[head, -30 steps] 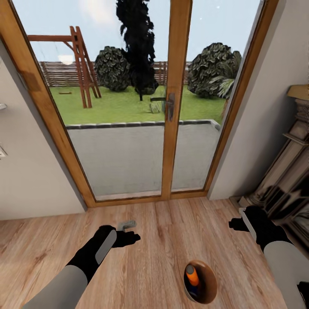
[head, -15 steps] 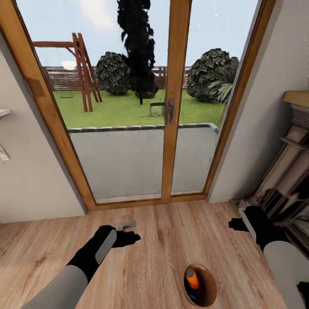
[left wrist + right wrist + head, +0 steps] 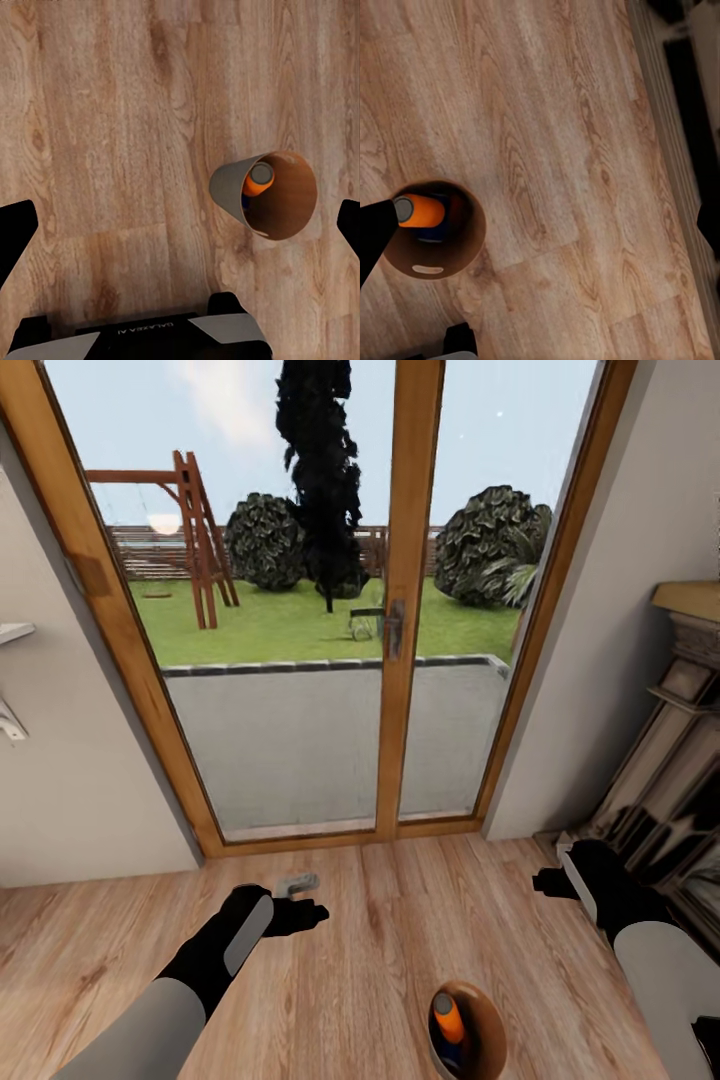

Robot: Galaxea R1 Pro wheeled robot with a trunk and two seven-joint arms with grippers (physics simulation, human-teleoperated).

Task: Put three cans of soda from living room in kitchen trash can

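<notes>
Wood plank floor before glass doors; both claws spread apart, empty; tash can seemingly holds two cans.

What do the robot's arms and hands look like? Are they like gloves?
A bit like gloves! Each forearm is a smooth light grey tube that turns black toward the wrist. The left gripper and right gripper are black, and each black wrist has a long grey oval panel on it. In the left wrist view, small white lettering marks the black body.
</notes>
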